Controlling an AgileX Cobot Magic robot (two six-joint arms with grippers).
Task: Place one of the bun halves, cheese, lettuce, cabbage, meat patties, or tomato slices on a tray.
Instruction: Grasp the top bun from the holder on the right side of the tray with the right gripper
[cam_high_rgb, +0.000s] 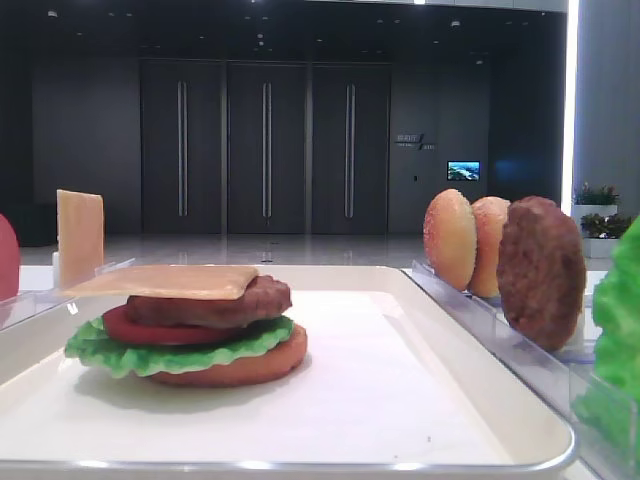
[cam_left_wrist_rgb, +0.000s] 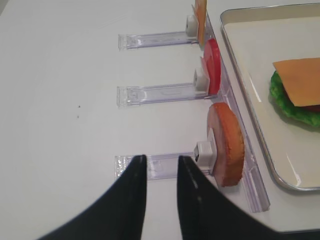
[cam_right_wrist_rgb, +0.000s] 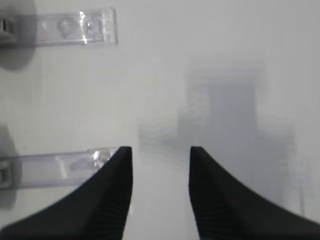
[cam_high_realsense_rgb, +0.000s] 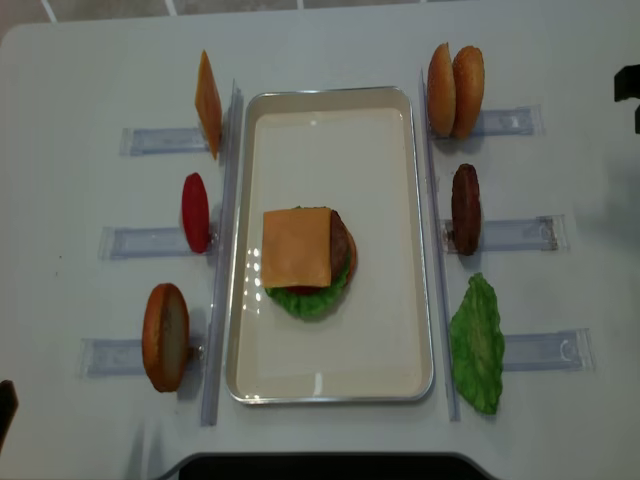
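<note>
White all round: the tray (cam_high_realsense_rgb: 330, 380) sat in the middle of the pale surface (cam_high_realsense_rgb: 80, 430), and on it the stack already stood, bun bottom, lettuce (cam_high_realsense_rgb: 310, 298), tomato, meat patty (cam_high_rgb: 215, 303) and a cheese slice (cam_high_realsense_rgb: 297, 246) laid crooked on top, overhanging toward the tray's left side. What looked to be left was the cap. The sesame bun tops (cam_high_realsense_rgb: 455, 88) stood on edge in a clear holder just right of the tray's far corner, two pressed together.

The right end effector (cam_right_wrist_rgb: 161, 165) hung over bare surface with its jaws parted a little and nothing between them (only clear holder strips (cam_right_wrist_rgb: 75, 27) lay off to one side). The left end effector (cam_left_wrist_rgb: 161, 172) stood likewise, slightly parted and empty, near the flat bun bottom (cam_left_wrist_rgb: 227, 142) racked left of the tray.

My worry would have been the pair of domes: glossy, curved and touching, so a pinch might drag both out or let one squirt free and roll. A second hazard was the crooked cheese; a bun set down off-centre could tip on it or shove the stack sideways. The spare patty (cam_high_realsense_rgb: 466, 208) and loose lettuce leaf (cam_high_realsense_rgb: 477, 345) right of the tray sat close enough to be knocked by a careless sweep.
</note>
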